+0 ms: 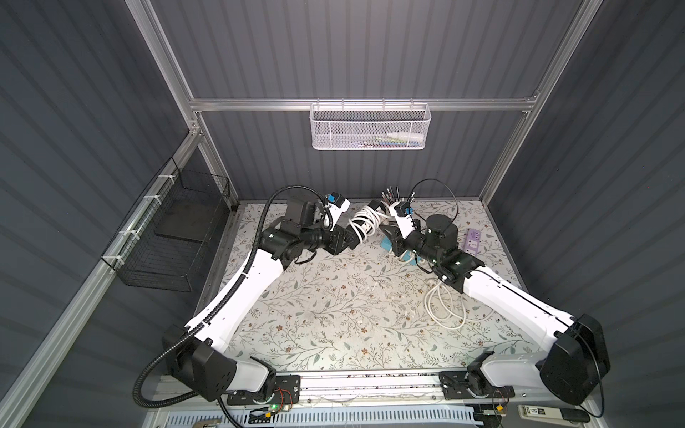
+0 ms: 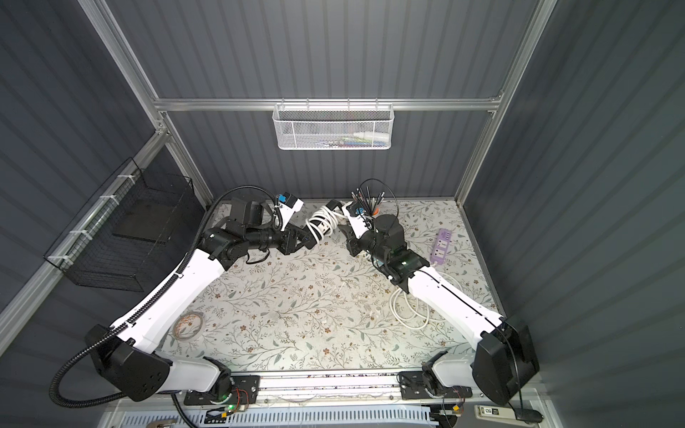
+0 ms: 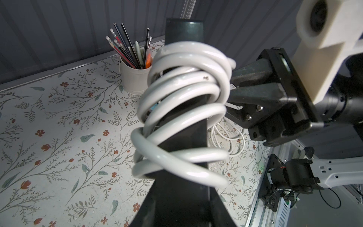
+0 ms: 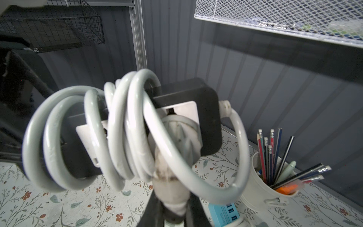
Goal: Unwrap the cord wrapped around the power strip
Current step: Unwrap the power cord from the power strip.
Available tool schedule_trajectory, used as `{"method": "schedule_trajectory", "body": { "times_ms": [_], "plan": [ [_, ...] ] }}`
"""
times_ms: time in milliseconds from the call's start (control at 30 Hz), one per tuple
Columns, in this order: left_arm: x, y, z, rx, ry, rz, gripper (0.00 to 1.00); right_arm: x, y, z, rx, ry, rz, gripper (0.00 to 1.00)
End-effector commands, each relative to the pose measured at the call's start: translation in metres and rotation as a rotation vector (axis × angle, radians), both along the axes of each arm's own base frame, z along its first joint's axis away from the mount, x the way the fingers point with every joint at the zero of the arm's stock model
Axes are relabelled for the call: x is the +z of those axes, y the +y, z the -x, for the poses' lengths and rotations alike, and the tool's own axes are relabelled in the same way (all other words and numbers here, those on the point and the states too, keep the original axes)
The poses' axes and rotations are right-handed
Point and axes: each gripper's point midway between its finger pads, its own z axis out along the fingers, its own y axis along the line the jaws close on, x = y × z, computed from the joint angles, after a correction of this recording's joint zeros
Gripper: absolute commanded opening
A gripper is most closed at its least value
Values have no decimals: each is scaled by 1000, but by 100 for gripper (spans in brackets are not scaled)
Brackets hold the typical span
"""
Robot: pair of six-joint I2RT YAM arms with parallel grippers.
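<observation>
Black power strip (image 1: 375, 206) is held off the table (image 1: 315, 296) at the table's 12 o'clock, with the white cord (image 1: 361, 219) looped around it several times. Left gripper (image 1: 355, 238) comes in from 8 o'clock, fingers clamped on the strip's end. Right gripper (image 3: 235, 86) comes in from 4 o'clock, fingers pinched on the plug (image 4: 174, 157). Pencil cup (image 4: 253, 186) sits just beside, at 1 o'clock.

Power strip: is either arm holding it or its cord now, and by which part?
The left gripper grips the power strip by one bare end, off the table. The jaws of the right gripper look shut on the plug of the cord.
</observation>
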Motion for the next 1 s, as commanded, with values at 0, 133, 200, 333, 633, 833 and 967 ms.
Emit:
{"method": "schedule_trajectory", "body": {
  "times_ms": [0, 133, 200, 333, 633, 833, 967],
  "plan": [
    [23, -3, -5, 14, -83, 46, 0, 23, -9, 4, 42, -25, -61, 0],
    [10, 0, -3, 19, -64, 24, 0, 35, -39, -8, 24, -9, -131, 0],
    [10, 0, -3, 18, -63, 24, 0, 37, -44, -11, 18, -10, -133, 0],
    [8, 1, -4, 22, -65, 20, 0, 35, -40, -9, 32, -2, -136, 0],
    [14, -4, -11, 37, -58, 52, 0, 17, 28, 21, 92, -29, -53, 0],
    [14, -3, -15, 61, -62, 54, 0, 17, 53, 33, 134, -27, -43, 0],
    [11, 3, -17, 78, -69, 33, 0, 23, 33, 28, 101, -20, -66, 0]
  ]
}}
